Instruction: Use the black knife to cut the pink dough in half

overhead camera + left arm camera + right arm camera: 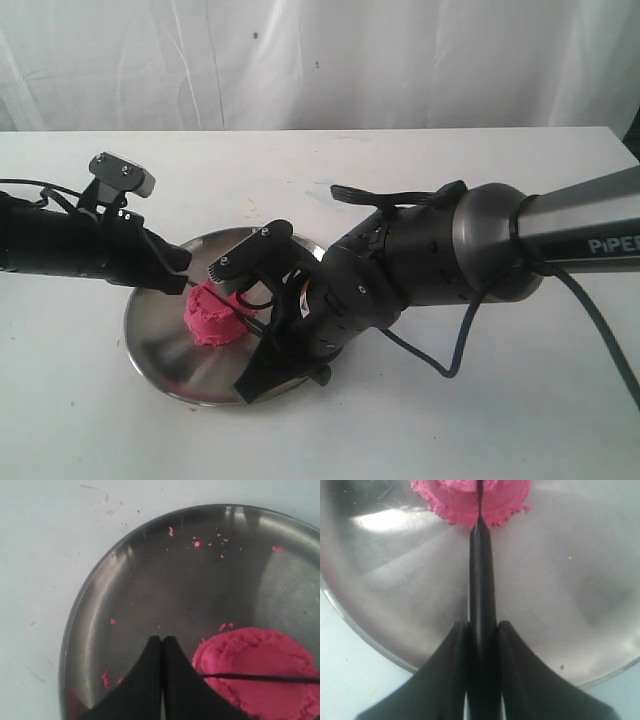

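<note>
The right gripper (481, 630) clamps the black knife (481, 575) by its handle, blade edge sunk into the pink dough (216, 318), which sits near the centre of the steel plate (160, 345). The left gripper (162, 642) (fingers pressed together, empty) hovers at the dough's nine o'clock. Pink crumbs (196, 543) dot the plate.

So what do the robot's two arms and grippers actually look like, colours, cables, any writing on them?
Both arms are matte black. The right arm has a grey metallic tube with white lettering reading "PiPE", cut off at the picture's edge, and loose black cables trailing from it. The left arm carries a grey camera block on top. Both the left gripper and the right gripper have smooth, tapered black fingers.
</note>
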Robot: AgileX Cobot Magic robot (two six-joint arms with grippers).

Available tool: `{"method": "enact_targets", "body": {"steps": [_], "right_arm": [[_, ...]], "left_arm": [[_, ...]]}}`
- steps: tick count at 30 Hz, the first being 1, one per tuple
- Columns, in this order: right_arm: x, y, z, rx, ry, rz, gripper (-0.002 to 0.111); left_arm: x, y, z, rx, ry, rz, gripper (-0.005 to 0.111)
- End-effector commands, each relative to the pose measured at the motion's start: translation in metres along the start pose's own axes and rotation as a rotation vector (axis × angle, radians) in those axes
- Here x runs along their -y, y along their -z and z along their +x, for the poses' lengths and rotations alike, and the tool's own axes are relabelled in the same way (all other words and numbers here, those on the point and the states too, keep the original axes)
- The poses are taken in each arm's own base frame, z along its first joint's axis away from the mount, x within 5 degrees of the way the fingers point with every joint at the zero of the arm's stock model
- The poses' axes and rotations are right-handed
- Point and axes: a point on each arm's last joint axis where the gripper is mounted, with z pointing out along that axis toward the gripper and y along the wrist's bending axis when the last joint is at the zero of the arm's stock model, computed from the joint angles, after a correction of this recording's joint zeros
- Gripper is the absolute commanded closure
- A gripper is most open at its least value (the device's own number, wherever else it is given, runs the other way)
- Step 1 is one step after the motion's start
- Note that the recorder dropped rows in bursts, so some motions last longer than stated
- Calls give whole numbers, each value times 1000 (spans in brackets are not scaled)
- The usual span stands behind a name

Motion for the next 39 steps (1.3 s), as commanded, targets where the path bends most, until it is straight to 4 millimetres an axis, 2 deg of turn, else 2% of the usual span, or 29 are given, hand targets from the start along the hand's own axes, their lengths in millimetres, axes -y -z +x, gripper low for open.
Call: {"method": "enact_targets", "body": {"steps": [1,10,21,39], "right_arm": [[0,-1,1,-5,3,-1,108],[0,-1,1,-5,3,-1,108],[0,-1,1,-5,3,-1,108],[0,-1,1,-5,3,-1,108]], "left_arm": [[2,-3,3,8,28,27,107],[1,-6,0,18,19,35,107],[-1,-18,13,-26,42,47,107],[-3,-24,21,-54,50,49,107]]}}
